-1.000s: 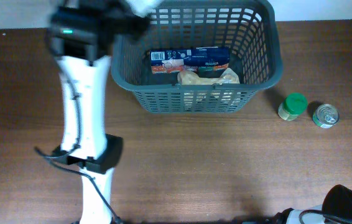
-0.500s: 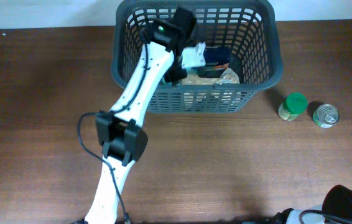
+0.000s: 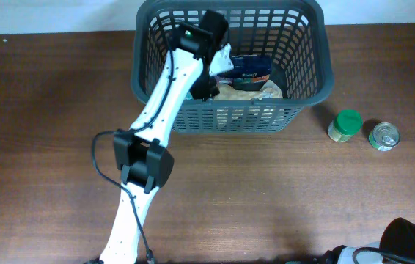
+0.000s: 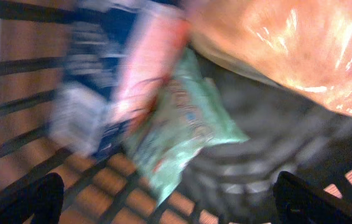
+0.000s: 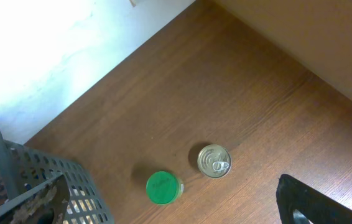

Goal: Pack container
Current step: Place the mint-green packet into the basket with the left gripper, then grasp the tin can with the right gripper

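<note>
The container (image 3: 325,70) is a dark grey slotted basket at the back of the table. My left arm reaches into it from the front left, with the left gripper (image 3: 219,64) over its left half. In the left wrist view the left gripper (image 4: 173,202) stands open with nothing between its fingers. Just beyond them a blurred green packet (image 4: 182,130) lies over the grid floor (image 4: 101,180), beside a blue and pink box (image 4: 120,81) and a clear orange bag (image 4: 294,50). High over the table, the right gripper (image 5: 171,208) is open and holds nothing.
A small green-lidded jar (image 3: 346,125) and a metal tin can (image 3: 383,136) stand on the table right of the basket; both show in the right wrist view, jar (image 5: 163,188) and can (image 5: 214,160). The right arm's elbow shows at the front right corner.
My left arm swung from the left of the basket into it. Its jaws went from shut to wide open, and the green packet is out of them.
</note>
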